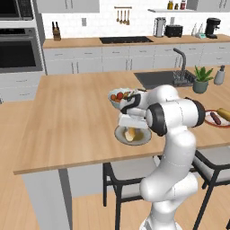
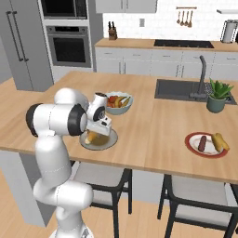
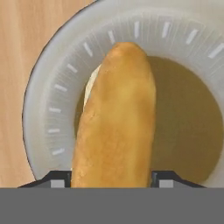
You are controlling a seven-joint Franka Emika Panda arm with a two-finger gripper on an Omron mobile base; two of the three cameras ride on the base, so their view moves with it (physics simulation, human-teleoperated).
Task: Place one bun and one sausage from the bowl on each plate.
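Note:
A golden bun [image 3: 116, 118] lies lengthwise on the grey plate [image 3: 48, 109] at the island's near edge, over its brown centre. My gripper [image 3: 111, 179] points straight down on it, one dark fingertip tight against each side of the bun; I cannot tell whether they touch. From the base views, the gripper [image 1: 129, 127] [image 2: 98, 133] hangs over the same plate [image 1: 143, 137] [image 2: 110, 139] and bun [image 1: 130, 134] [image 2: 93, 137]. A red-rimmed plate [image 1: 207, 121] [image 2: 191, 142] further right holds a sausage [image 2: 202, 143] and a second bun [image 2: 220, 141]. The bowl is out of the hand view only.
A pale bowl of coloured fruit [image 1: 117, 96] [image 2: 120, 101] stands just behind the grey plate, close to my hand. The sink [image 2: 179, 89] with its tap and a potted plant [image 2: 217, 96] sit at the back right. Two stools [image 2: 190, 207] stand under the island's near edge.

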